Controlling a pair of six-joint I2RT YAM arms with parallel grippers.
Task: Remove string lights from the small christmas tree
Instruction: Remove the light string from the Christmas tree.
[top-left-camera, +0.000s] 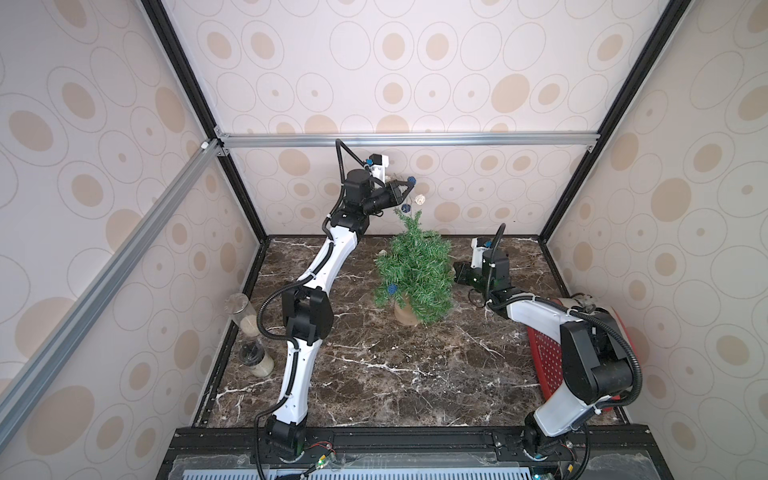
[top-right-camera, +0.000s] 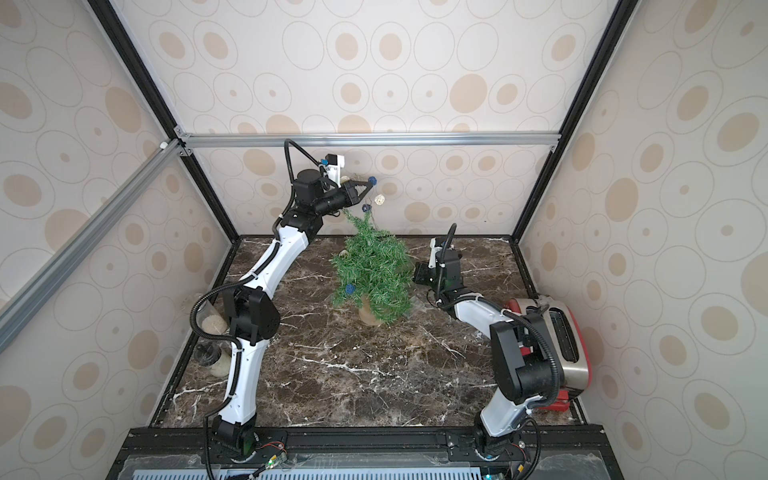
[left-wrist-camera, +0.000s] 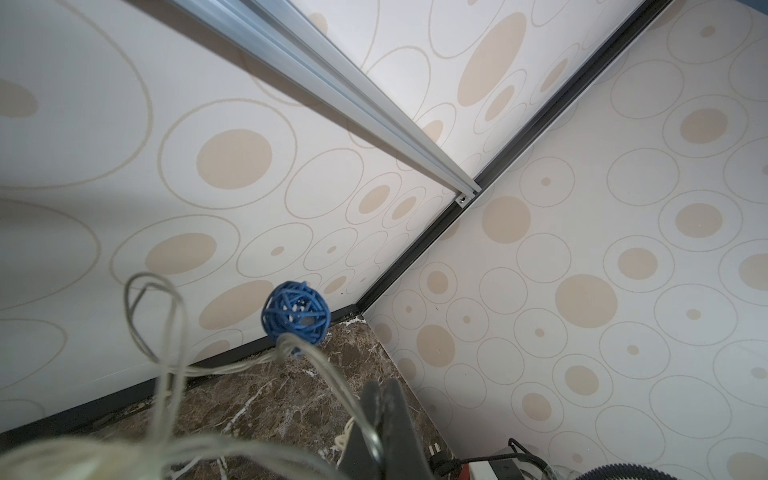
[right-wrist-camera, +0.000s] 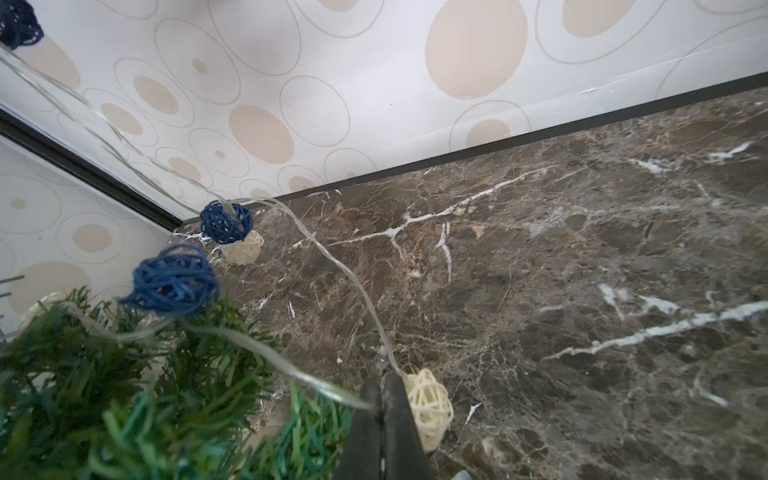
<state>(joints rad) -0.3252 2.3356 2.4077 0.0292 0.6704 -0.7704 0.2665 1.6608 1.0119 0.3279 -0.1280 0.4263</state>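
The left fingers (left-wrist-camera: 399, 424) and right fingers (right-wrist-camera: 397, 415) each pinch the pale-wired, blue-and-cream-balled string lights (right-wrist-camera: 226, 222) draped over the upright small christmas tree (top-left-camera: 415, 270).

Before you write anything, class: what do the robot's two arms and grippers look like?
The left arm and right arm have glossy white link shells between bulky black joint housings. A black ribbed hose runs along each. The left gripper and right gripper have flat, dark grey tapering fingers.
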